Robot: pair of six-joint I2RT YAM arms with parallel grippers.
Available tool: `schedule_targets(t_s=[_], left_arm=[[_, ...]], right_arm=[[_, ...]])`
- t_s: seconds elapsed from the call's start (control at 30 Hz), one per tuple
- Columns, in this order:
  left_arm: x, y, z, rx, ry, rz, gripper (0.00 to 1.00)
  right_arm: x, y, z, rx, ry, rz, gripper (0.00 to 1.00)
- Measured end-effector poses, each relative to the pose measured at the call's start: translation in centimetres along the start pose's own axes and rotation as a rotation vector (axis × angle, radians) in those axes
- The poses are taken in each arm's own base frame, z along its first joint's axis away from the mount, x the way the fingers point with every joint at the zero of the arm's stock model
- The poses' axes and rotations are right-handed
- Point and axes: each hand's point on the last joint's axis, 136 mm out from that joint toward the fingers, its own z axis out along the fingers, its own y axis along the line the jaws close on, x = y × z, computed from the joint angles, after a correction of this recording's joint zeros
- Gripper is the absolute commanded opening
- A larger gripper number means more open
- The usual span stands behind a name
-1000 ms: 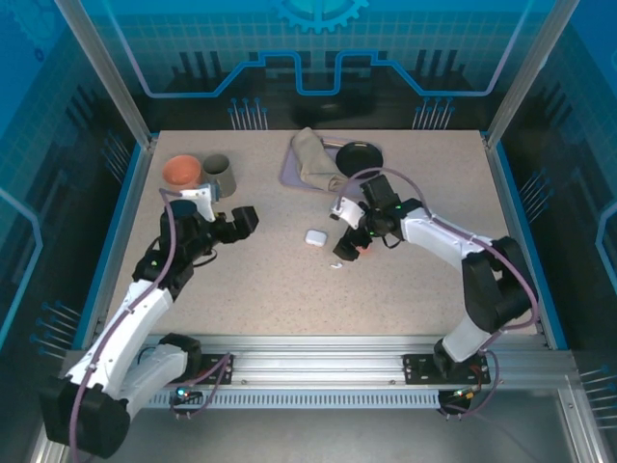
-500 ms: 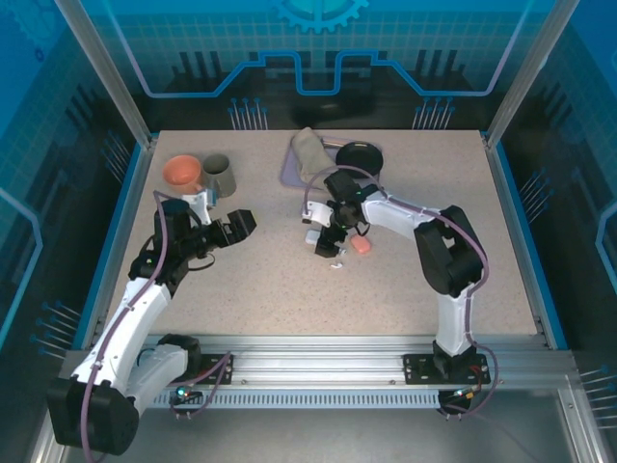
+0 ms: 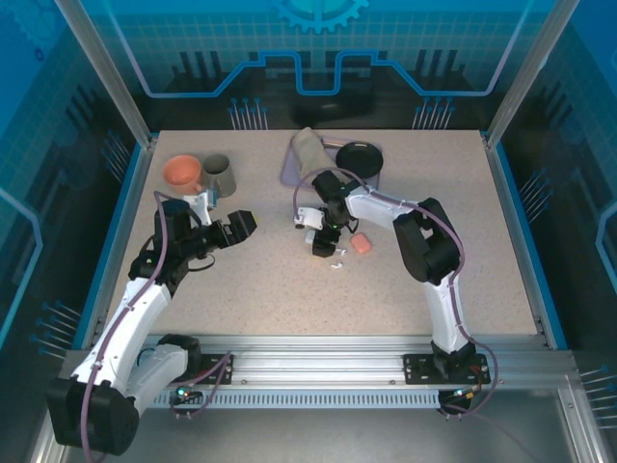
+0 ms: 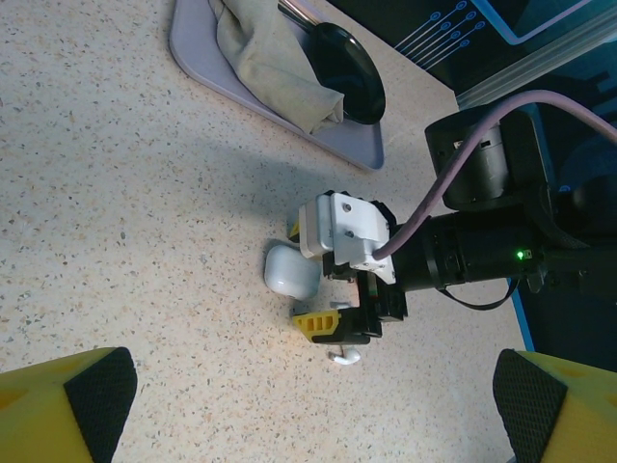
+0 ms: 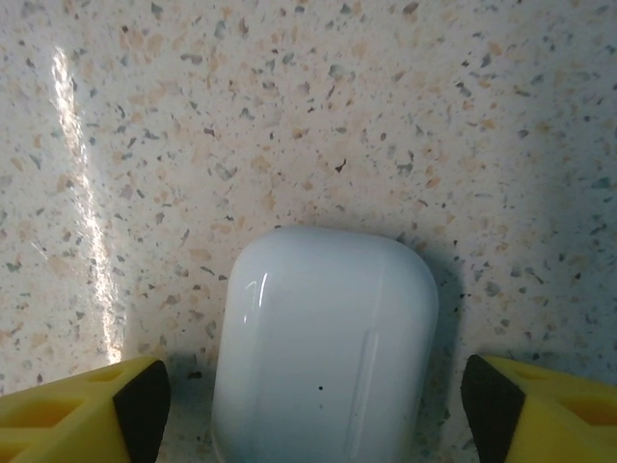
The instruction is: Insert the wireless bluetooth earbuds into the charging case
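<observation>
A white charging case [image 5: 323,338] lies shut on the speckled table, between my right gripper's [image 5: 313,415] yellow-and-black fingers [image 5: 82,410]. The jaws stand apart, with a gap on each side of the case. The left wrist view shows the same case [image 4: 291,270] by the right gripper [image 4: 337,313], and one white earbud [image 4: 347,357] lies loose just beside its lower finger. From above, that earbud [image 3: 337,263] sits below the right gripper [image 3: 319,238]. My left gripper [image 3: 236,227] hovers open to the left, holding nothing.
A salmon-pink case [image 3: 362,244] lies just right of the right gripper. At the back stands a lilac tray [image 3: 292,174] with a beige cloth [image 3: 313,159] and a black bowl [image 3: 360,154]. An orange mug [image 3: 181,171] and a grey cup [image 3: 218,174] stand back left.
My right gripper has swung left from the salmon-pink case to the white case, and its jaws have narrowed round it. The left arm has barely moved.
</observation>
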Motion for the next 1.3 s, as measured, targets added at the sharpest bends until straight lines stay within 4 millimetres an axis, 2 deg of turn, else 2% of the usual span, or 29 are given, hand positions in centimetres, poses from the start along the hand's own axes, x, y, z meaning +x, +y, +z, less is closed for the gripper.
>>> schedule_targets(t_s=[0.37, 0.73, 0.97, 1.17, 1.3], left_arm=[[0.1, -0.1, -0.2, -0.005, 0.008, -0.001, 0.99], [0.2, -0.1, -0.3, -0.006, 0.010, 0.000, 0.99], [0.3, 0.0, -0.1, -0.002, 0.023, -0.024, 0.99], [1.9, 1.0, 2.3, 0.018, 0.120, -0.121, 0.99], [3.2, 1.5, 3.9, 0.046, 0.195, -0.176, 0.97]], right_arm=[[-0.4, -0.3, 0.2, -0.013, 0.026, -0.014, 0.54], [-0.7, -0.3, 0.2, -0.006, 0.025, -0.026, 0.40], [-0.5, 0.3, -0.1, 0.008, -0.009, -0.044, 0.39], [0.1, 1.7, -0.6, 0.001, -0.040, -0.056, 0.40], [0.0, 2.5, -1.8, 0.017, -0.081, -0.067, 0.40]])
